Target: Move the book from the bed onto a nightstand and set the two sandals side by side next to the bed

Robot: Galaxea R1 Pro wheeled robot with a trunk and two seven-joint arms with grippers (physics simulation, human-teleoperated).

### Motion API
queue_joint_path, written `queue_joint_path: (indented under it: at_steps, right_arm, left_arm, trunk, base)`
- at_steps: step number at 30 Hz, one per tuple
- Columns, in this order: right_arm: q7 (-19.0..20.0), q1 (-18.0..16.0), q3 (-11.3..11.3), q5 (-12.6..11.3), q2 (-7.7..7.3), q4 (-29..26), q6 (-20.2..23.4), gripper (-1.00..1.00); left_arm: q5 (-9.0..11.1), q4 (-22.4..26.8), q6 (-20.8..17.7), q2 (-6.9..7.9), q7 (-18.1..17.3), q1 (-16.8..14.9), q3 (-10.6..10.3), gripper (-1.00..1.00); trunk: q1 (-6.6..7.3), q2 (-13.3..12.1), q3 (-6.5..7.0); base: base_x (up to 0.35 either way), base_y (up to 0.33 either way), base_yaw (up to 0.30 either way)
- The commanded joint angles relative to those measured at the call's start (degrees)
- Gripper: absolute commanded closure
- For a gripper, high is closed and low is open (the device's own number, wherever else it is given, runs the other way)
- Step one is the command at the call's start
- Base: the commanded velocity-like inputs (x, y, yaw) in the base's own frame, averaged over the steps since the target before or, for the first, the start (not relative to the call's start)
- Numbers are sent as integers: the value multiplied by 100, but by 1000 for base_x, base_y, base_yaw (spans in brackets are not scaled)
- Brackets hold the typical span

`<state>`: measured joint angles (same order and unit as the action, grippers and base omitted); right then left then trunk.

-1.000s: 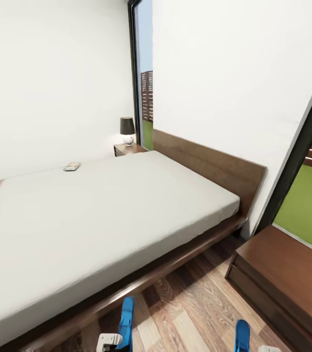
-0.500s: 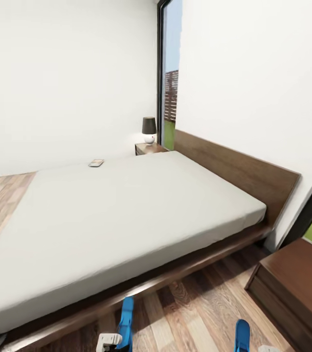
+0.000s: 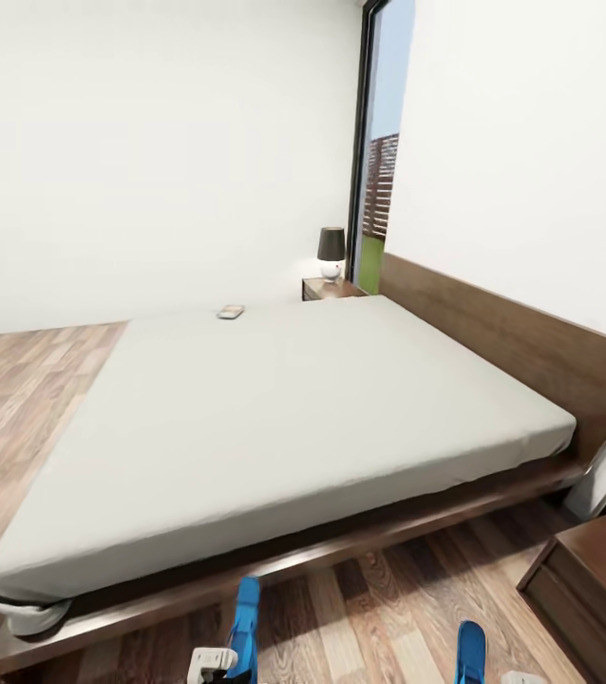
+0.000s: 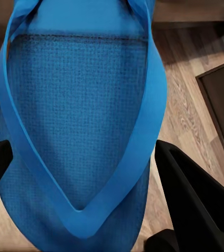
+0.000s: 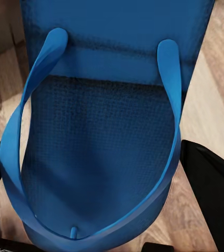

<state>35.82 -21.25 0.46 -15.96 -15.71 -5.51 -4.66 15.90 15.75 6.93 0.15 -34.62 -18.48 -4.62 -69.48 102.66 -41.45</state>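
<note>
The bed (image 3: 493, 494) has a dark-brown frame and a pale-grey mattress and spans the head view. The book (image 3: 231, 312) lies flat on the mattress near its far edge. A nightstand (image 3: 327, 288) stands at the far side of the headboard. My left gripper (image 4: 80, 152) is shut on one blue sandal (image 4: 80, 115), also seen low over the floor as a blue sandal (image 3: 244, 617). My right gripper (image 5: 91, 149) is shut on the other sandal (image 5: 101, 131), which appears in the head view as a sandal (image 3: 471, 654). Both sandals hang above the plank floor just in front of the bed's near side.
A lamp (image 3: 331, 253) with a dark shade stands on the far nightstand. A low dark-brown cabinet (image 3: 597, 579) sits at the near end of the headboard, to my right. A tall window (image 3: 379, 152) is behind the nightstand. Wood floor (image 3: 28, 380) runs along the bed's foot.
The whole head view has shifted: the bed, book and lamp slid rightward in the picture as the camera turned left. Both sandals stay held in the same place.
</note>
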Motion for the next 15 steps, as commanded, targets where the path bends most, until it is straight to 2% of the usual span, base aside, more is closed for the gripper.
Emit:
queue_joint_path:
  at_steps: [1, 5, 11, 15]
  right_arm:
    - [21, -2, 7, -21, -2, 6, -18, 100]
    - [21, -2, 7, -21, -2, 6, -18, 100]
    - [21, -2, 7, -21, -2, 6, -18, 100]
    - [21, -2, 7, -21, -2, 6, -18, 100]
  left_arm:
    - [44, -10, 37, 4, 2, -6, -47, 100]
    - [44, -10, 37, 3, -1, -6, -47, 100]
    - [43, -10, 37, 6, -1, -6, -47, 100]
    - [44, -10, 37, 8, -1, -6, -47, 100]
  trunk:
    - [1, 2, -5]
    - [1, 2, -5]
    - [1, 2, -5]
    - [1, 2, -5]
  base:
    - [-71, 0, 283]
    - [-133, 0, 283]
    - [-268, 0, 283]
    - [-54, 0, 283]
